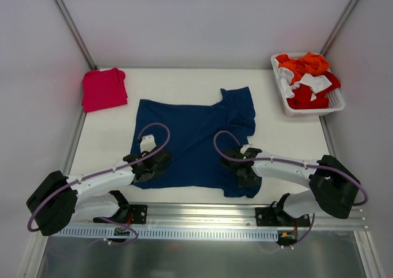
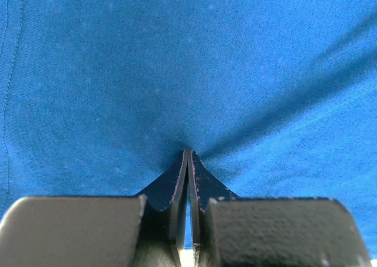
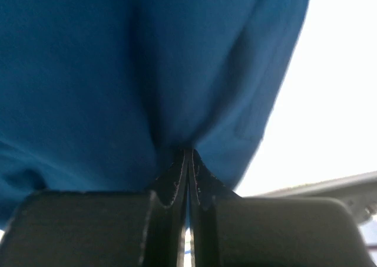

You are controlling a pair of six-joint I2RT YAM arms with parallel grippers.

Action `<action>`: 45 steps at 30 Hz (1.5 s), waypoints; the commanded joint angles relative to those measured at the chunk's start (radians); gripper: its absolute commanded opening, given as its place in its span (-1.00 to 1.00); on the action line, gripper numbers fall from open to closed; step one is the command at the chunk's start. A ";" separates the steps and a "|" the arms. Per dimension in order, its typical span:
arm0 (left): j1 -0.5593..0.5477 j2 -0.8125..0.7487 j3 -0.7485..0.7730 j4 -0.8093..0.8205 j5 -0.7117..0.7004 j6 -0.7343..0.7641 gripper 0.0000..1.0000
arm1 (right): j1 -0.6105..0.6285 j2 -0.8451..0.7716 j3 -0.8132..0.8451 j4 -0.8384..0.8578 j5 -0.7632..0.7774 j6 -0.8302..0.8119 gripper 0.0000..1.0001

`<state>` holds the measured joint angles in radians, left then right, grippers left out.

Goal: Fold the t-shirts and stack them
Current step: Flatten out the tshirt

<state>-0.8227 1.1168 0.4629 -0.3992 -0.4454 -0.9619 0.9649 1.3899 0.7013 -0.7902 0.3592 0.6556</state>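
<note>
The dark navy t-shirt (image 1: 195, 137) lies spread out in the middle of the white table, one sleeve pointing to the back right. A pinkish-red t-shirt (image 1: 104, 89) sits folded at the back left corner. My left gripper (image 1: 155, 163) rests on the navy shirt's near left part. In the left wrist view its jaws (image 2: 188, 156) are shut, with blue cloth (image 2: 177, 72) pinched at the tips and creases fanning out from them. My right gripper (image 1: 241, 169) is on the shirt's near right edge. Its jaws (image 3: 188, 154) are also shut on a bunched fold of blue cloth (image 3: 118, 72).
A white basket (image 1: 336, 104) holding orange, red and white clothes stands at the back right. White walls with metal posts close in the back and sides. A metal rail (image 1: 196, 215) carrying the arm bases runs along the near edge.
</note>
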 commanded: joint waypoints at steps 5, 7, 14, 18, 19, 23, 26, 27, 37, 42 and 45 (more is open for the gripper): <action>0.007 0.032 -0.012 -0.121 0.028 -0.034 -1.00 | 0.018 -0.181 0.055 -0.268 0.056 0.067 -0.99; 0.007 0.040 -0.009 -0.125 0.025 -0.038 -1.00 | -0.009 -0.231 0.046 -0.294 0.067 0.044 -0.99; 0.007 0.029 0.000 -0.142 0.033 -0.037 -1.00 | -0.126 -0.318 0.009 -0.302 0.096 -0.051 -0.99; 0.007 0.003 -0.003 -0.144 0.024 -0.028 -1.00 | -0.126 -0.336 0.017 -0.212 0.080 -0.117 -0.99; 0.007 -0.002 -0.003 -0.144 0.020 -0.028 -1.00 | -0.127 -0.338 0.014 -0.151 0.069 -0.132 -0.99; 0.007 -0.024 -0.007 -0.142 0.020 -0.026 -1.00 | -0.140 -0.347 -0.038 0.000 0.000 -0.209 -0.99; 0.007 -0.031 -0.013 -0.141 0.024 -0.026 -1.00 | -0.152 -0.367 -0.078 0.123 -0.067 -0.234 -0.99; 0.007 -0.032 -0.012 -0.141 0.024 -0.028 -1.00 | -0.158 -0.377 -0.106 0.176 -0.080 -0.243 -0.99; 0.007 -0.029 -0.004 -0.144 0.028 -0.021 -1.00 | -0.322 -0.359 -0.226 0.313 -0.261 -0.248 -0.99; 0.007 -0.041 -0.013 -0.155 0.036 -0.029 -1.00 | -0.385 -0.373 -0.260 0.280 -0.269 -0.228 -0.99; 0.007 -0.049 -0.009 -0.190 0.022 -0.046 -1.00 | -0.396 -0.400 -0.253 0.227 -0.247 -0.225 -0.99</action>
<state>-0.8227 1.0828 0.4683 -0.4942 -0.4274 -0.9886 0.5827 1.0199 0.4595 -0.5087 0.1070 0.4213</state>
